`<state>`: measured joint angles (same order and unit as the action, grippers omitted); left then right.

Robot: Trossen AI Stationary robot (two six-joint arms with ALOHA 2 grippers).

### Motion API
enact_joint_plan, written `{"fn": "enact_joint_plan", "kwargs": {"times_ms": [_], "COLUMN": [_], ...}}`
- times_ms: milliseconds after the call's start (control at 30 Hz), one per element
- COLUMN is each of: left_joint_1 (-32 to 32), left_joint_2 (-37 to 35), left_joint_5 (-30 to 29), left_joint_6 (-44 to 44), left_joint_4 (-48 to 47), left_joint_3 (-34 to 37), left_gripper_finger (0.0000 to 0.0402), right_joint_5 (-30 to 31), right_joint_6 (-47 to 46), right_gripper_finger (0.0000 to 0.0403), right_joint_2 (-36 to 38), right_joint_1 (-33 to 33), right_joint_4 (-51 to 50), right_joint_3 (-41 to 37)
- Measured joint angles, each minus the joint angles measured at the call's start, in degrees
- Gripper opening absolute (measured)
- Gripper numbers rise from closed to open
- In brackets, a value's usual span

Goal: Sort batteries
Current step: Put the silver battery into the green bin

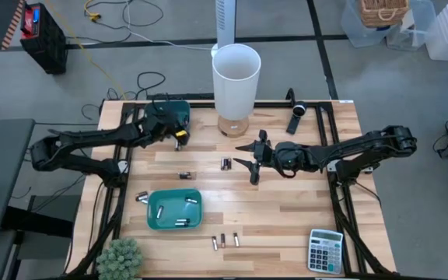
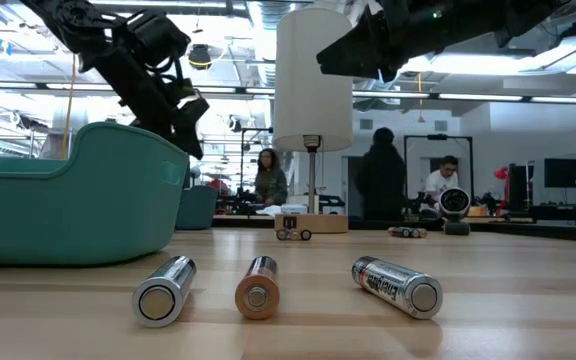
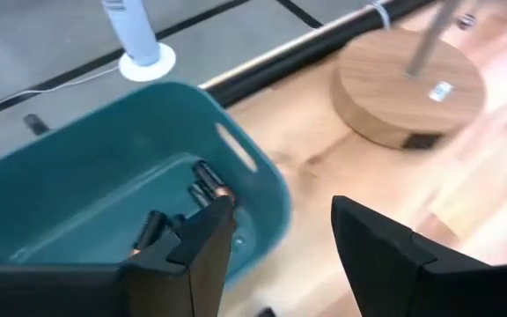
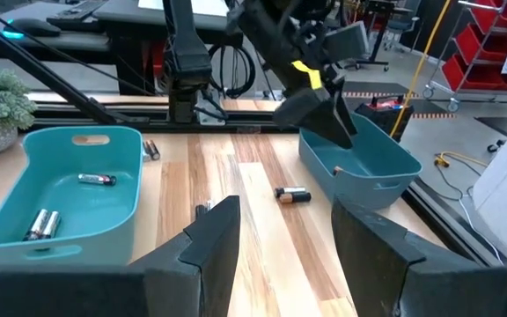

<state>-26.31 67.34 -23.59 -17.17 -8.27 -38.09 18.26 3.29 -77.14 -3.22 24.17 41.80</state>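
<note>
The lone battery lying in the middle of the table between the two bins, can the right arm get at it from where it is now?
Probably yes. The right tool hangs open above the table, and the battery lies on bare wood further toward the left arm's side with a pair of batteries between them. The left tool is over the far bin, out of the way.

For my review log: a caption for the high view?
Left gripper open beside far teal bin; right gripper open mid-table.

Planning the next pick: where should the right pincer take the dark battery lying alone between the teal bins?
Probably at mid-length, from straight above: the dark cylindrical copper-ended battery lies flat on the wooden table, so the open right pincer can close across its round sides.
</note>
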Motion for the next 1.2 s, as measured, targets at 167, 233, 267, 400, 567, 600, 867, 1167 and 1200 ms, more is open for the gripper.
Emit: {"fn": "enact_joint_plan", "kwargs": {"times_ms": [167,233,267,400,567,600,867,1167,1200], "left_joint_1": [3.94,5.46,6.22,9.30,11.43,11.56,11.46,13.56,14.06], "left_joint_2": [0.02,0.03,0.02,0.02,-0.01,-0.01,-0.01,-0.89,-1.28], "left_joint_5": [0.55,1.90,3.10,5.84,5.88,5.86,4.71,4.50,4.50], "left_joint_6": [0.82,2.65,3.80,9.25,14.74,15.52,17.11,14.22,13.82], "left_joint_4": [0.38,0.33,0.38,0.55,2.83,3.00,0.48,-2.94,-2.87], "left_joint_3": [-0.08,-0.89,-1.59,-4.91,-6.86,-6.86,-6.73,-6.62,-6.64], "left_gripper_finger": [0.0179,0.0179,0.0179,0.0179,0.0178,0.0178,0.0178,0.0178,0.0178], "right_joint_5": [-0.02,-0.05,-0.06,-0.95,-3.56,-3.58,-3.52,-1.36,-1.26], "right_joint_6": [-2.38,-5.24,-6.95,-15.43,-23.66,-24.99,-38.47,-43.39,-43.89], "right_gripper_finger": [0.0196,0.0196,0.0196,0.0196,0.0196,0.0196,0.0196,0.0214,0.0219], "right_joint_2": [0.04,0.04,0.04,0.04,-2.86,-3.71,-12.62,-24.77,-25.95], "right_joint_1": [0.53,1.15,1.44,1.56,-5.14,-6.82,-17.02,-25.50,-26.07], "right_joint_4": [-3.18,-6.19,-7.95,-18.50,-24.32,-22.93,-11.16,-14.80,-16.79], "right_joint_3": [0.00,0.00,0.00,0.00,-0.04,-0.04,0.69,13.19,14.90]}}
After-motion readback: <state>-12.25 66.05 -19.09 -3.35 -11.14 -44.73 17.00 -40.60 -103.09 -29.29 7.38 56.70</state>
